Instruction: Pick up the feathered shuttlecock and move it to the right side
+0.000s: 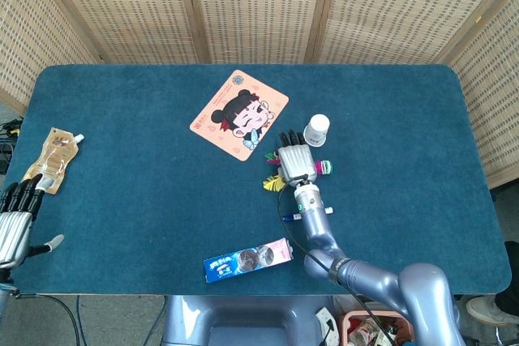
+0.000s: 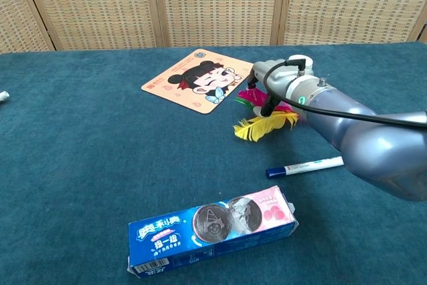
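Observation:
The feathered shuttlecock lies on the blue cloth near the table's middle; its yellow feathers [image 1: 270, 183] [image 2: 264, 125] stick out to the left, and pink and green feathers [image 1: 323, 168] show behind them. My right hand [image 1: 294, 161] [image 2: 285, 85] lies over it with its fingers stretched forward, and a dark finger [image 2: 268, 104] reaches down to the feathers. The hand hides the shuttlecock's middle, so a grip cannot be made out. My left hand [image 1: 15, 216] hovers at the table's near left edge with its fingers apart, holding nothing.
A cartoon-girl mat [image 1: 239, 114] [image 2: 193, 82] lies behind and to the left of the shuttlecock, and a white cup [image 1: 317, 130] stands just beyond my right hand. A blue-capped marker [image 2: 305, 166] and a cookie box [image 2: 212, 230] lie nearer. A snack pouch [image 1: 53, 158] sits far left.

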Motion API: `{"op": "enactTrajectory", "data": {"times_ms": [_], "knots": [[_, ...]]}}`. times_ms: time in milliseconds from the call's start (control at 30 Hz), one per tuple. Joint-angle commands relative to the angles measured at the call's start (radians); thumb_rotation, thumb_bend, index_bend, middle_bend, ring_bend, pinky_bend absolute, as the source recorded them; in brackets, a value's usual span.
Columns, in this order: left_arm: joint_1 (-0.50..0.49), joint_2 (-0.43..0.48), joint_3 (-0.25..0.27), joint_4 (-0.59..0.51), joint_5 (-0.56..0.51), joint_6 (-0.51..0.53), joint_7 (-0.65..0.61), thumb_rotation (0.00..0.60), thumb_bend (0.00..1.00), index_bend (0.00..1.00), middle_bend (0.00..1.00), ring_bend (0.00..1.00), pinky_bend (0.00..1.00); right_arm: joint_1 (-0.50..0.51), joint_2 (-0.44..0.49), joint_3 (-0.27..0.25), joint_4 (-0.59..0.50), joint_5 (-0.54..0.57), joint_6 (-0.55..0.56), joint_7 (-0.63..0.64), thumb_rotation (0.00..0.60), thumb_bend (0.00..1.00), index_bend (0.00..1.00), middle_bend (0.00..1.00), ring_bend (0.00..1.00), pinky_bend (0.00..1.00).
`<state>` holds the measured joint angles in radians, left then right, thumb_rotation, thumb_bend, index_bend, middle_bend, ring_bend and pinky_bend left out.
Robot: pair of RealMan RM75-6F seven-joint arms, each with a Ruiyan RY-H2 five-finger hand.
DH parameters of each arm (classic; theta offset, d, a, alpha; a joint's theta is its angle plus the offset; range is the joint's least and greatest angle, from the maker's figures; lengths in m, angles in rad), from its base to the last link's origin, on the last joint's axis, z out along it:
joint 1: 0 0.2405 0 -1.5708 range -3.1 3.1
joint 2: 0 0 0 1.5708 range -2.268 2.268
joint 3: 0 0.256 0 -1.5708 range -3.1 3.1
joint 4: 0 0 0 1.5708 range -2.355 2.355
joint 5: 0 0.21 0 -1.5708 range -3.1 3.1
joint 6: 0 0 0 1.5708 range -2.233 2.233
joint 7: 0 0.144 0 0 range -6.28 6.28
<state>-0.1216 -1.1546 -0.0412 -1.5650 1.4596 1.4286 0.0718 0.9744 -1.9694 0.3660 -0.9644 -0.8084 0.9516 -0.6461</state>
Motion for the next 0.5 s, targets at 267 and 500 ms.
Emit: {"op": "enactTrajectory", "data": {"times_ms": [267, 500], "knots": [[0.0, 0.003, 0.001, -0.004, -0.001, -0.002, 0.001, 0.6, 0.15, 0.0, 0.0, 0.0, 0.0, -0.003, 0.023, 0.009, -0.044, 0.015, 0.015, -0.03, 0.6, 0.44, 0.53, 0.12, 0.0, 0.1], [0.0, 0.005, 0.002, -0.006, 0.0, -0.001, -0.002, 0.6, 0.15, 0.0, 0.0, 0.0, 0.0, -0.007, 0.032, 0.001, -0.058, 0.04, 0.009, -0.059, 0.6, 0.45, 0.53, 0.12, 0.0, 0.1]]}}
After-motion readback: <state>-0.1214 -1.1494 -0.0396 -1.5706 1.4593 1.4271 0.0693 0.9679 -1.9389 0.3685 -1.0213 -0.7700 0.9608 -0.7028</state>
